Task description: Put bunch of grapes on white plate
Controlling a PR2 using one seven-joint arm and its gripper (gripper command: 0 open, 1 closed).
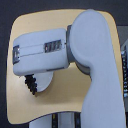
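Looking down on your wooden table [30, 30], you see the arm [92, 55] covering most of the white plate [44, 82]. The bunch of grapes [31, 83] lies on its exposed edge. Gripper fingers are hidden; their state cannot be told.

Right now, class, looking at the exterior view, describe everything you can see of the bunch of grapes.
The dark purple-black bunch of small round grapes shows only in part: a short, knobbly cluster running downward just below the robot's bulky white forearm, which hides its upper end. It overlaps the round glossy white plate on the tan wooden table. No stem shows.
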